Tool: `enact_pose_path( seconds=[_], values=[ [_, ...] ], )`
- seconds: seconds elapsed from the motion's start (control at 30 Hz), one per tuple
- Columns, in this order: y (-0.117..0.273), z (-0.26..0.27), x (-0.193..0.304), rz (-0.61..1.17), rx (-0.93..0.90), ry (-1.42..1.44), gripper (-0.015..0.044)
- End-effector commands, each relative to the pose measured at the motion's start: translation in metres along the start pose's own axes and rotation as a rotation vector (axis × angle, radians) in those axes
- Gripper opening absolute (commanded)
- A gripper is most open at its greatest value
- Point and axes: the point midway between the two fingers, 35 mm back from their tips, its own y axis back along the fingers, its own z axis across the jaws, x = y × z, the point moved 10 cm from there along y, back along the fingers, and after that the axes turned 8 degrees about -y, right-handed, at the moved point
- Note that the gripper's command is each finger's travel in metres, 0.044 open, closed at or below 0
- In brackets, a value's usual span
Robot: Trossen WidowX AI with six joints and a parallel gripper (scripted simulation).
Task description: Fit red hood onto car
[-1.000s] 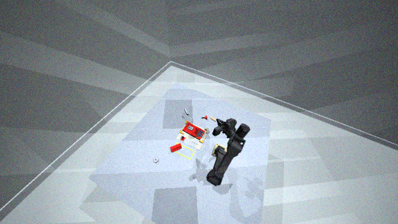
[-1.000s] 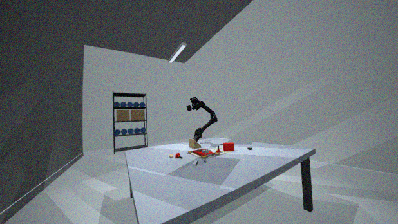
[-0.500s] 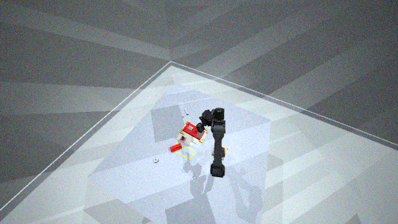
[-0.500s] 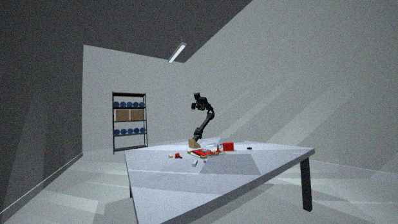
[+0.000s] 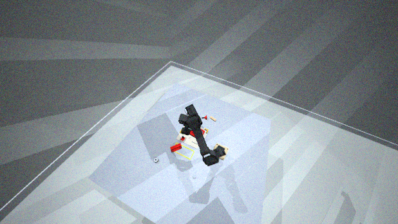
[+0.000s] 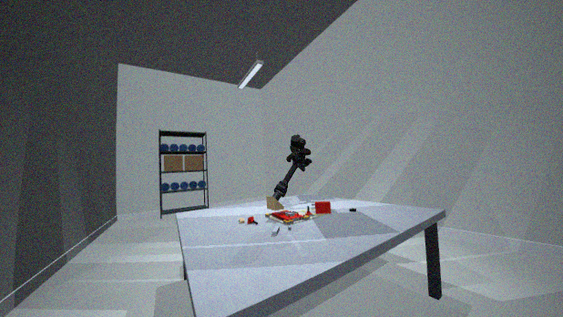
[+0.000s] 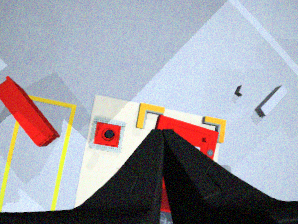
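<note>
Red hood lies on the table, off to the left of the jig in the wrist view, one end overlapping a yellow outline marked on the surface. Nothing is touching it.

Up above, the gripper hangs high over the car, jaws pressed together with nothing between them; in the wrist view the two black fingers meet in a point and cover most of the red chassis. Beside them, on the cream jig plate, sits a small red square with a dark hole, and yellow corner brackets frame the car's far end.

From the exterior view the arm rises steeply from its base, well clear of the table, and the car sits on its jig in front of it. The hood stands out to the right of the jig here, apart from the car.

From the top view the arm stretches across the jig, hiding most of the car, and the hood lies just beside the jig's corner. Small loose bits dot the table: a grey ring, a tan block and a little red piece, all away from the hood.

A shelf with blue items stands against the back wall.
</note>
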Motion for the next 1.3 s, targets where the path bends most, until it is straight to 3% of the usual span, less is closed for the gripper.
enact_pose_path(
  seconds=[0.0, 0.53, 1.27],
  values=[
    [-0.035, 0.012, -0.013, 0.101, -0.043, 0.107, 0.0],
    [-0.183, 0.091, -0.029, 0.476, -0.317, 0.611, 0.0],
    [-0.222, 0.1, -0.005, 0.478, -0.322, 0.617, 0.0]
  ],
)
